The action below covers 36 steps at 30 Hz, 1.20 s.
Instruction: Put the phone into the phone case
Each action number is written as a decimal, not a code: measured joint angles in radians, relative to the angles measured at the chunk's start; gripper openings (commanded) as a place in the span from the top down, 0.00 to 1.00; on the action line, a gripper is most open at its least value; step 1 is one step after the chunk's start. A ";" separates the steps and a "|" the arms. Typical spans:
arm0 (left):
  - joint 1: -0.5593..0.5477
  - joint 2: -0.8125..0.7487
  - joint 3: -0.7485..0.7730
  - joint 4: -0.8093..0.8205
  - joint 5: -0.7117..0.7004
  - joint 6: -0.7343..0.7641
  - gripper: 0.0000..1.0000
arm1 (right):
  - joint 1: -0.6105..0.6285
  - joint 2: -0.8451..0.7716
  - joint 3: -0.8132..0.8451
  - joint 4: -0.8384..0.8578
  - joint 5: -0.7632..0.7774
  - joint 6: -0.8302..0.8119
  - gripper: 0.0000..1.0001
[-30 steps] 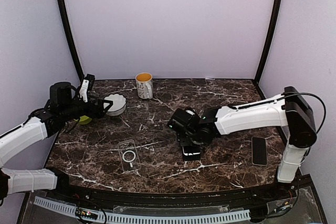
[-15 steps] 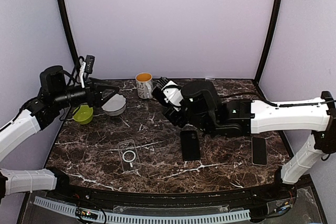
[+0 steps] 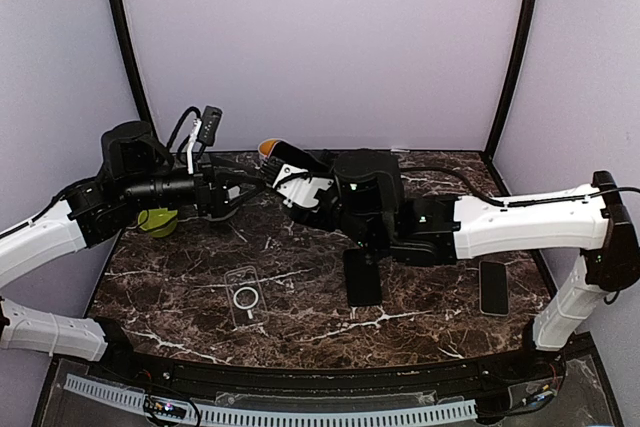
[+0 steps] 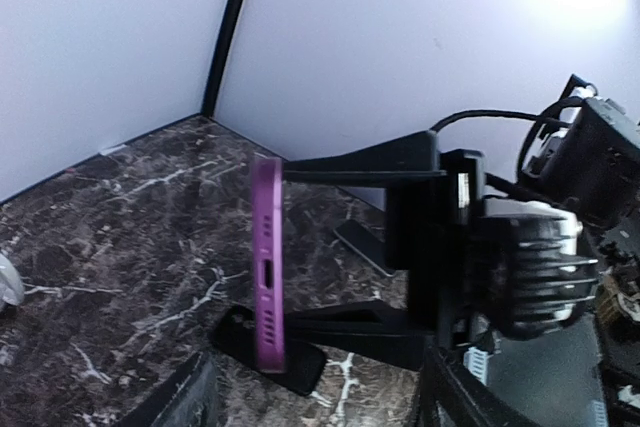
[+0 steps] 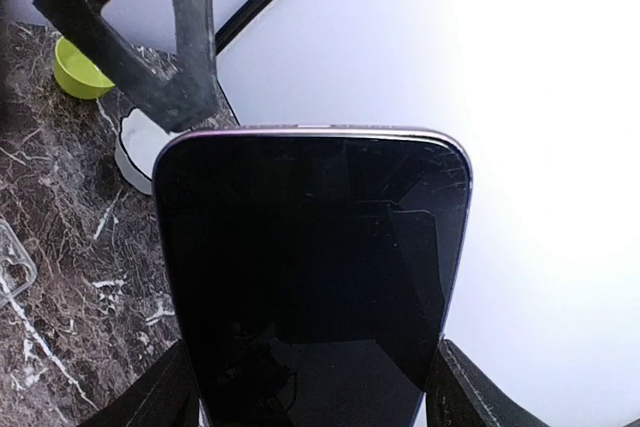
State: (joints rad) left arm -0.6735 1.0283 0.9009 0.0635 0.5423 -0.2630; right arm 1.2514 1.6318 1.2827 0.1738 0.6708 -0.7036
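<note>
My right gripper is shut on a phone with a black screen and purple edge, held in the air above the table's back middle. In the right wrist view the phone fills the space between my fingers. My left gripper is open, its tips right beside the held phone. In the left wrist view the phone stands edge-on in front of my open jaws. The clear phone case with its white ring lies flat near the front left, apart from both grippers.
A black phone lies flat at the table's centre and another at the right. A green bowl sits at the left, with a white bowl beside it. A mug stands at the back, mostly hidden.
My right arm has risen from the table and swung left and back with a phone in its jaws. My left arm has swung right, and its open jaws now meet the phone.
</note>
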 measured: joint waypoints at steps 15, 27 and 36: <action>-0.011 0.039 0.001 0.047 -0.090 0.024 0.94 | 0.035 0.004 0.043 0.005 -0.045 -0.025 1.00; -0.016 0.005 -0.078 0.179 -0.076 -0.015 1.00 | 0.042 0.004 0.055 -0.014 -0.039 -0.008 0.03; -0.014 -0.070 -0.093 0.244 -0.018 0.020 1.00 | -0.010 -0.175 0.058 -0.242 -0.216 0.273 0.01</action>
State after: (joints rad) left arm -0.6872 0.9585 0.8082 0.3073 0.5247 -0.2432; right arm 1.2415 1.4563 1.3403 -0.0681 0.4545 -0.4305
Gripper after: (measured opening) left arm 0.046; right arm 0.986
